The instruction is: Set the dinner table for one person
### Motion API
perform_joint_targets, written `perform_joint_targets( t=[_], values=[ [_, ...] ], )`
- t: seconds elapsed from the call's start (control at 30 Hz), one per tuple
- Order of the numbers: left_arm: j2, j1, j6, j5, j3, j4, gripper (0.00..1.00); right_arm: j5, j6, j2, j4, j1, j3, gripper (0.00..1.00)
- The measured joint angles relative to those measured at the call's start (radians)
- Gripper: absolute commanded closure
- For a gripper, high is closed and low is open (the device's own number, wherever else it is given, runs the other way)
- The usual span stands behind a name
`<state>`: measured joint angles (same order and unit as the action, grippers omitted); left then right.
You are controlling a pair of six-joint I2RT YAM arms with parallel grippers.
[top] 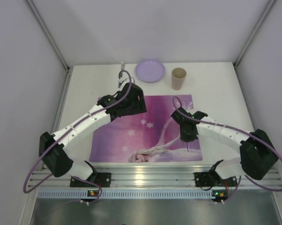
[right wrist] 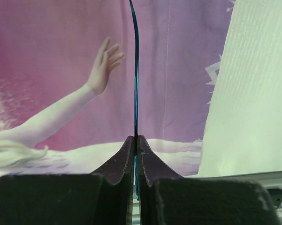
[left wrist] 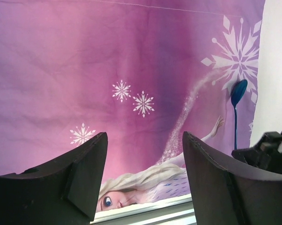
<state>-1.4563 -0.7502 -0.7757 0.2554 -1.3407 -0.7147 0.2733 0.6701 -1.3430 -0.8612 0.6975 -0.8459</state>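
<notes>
We only had the placemat (top: 131,131) down; right pincer (right wrist: 135,139) pinched the spoon (right wrist: 135,70), left pincer (left wrist: 144,138) gaped empty, plate (top: 150,70) and cup (top: 178,78) unplaced.

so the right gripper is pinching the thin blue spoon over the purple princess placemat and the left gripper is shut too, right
Not quite: the left gripper is open, jaws apart with nothing between them, as the left wrist view shows. The right gripper is indeed shut on the thin blue spoon over the purple princess placemat.
</notes>
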Motion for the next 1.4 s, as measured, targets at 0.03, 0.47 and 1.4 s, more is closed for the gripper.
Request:
perform_joint_targets(
  t=[0.03, 0.47, 1.4],
  values=[
    [0.013, 0.0, 0.0, 0.0, 0.011, -0.001, 0.3, 0.014, -0.006, -0.029, -0.001, 0.0, -0.004, 1.0],
    [0.107, 0.028, 0.002, 0.022, 0.07, -0.017, 0.31, 0.073, -0.057, -0.253, 0.03, 0.013, -0.125, 0.96],
    [-0.72, 0.467, 0.447, -0.086, -0.649, 0.035, 0.27, -0.01, -0.069, 0.13, -0.181, 0.034, -0.365, 0.23]
  ],
)
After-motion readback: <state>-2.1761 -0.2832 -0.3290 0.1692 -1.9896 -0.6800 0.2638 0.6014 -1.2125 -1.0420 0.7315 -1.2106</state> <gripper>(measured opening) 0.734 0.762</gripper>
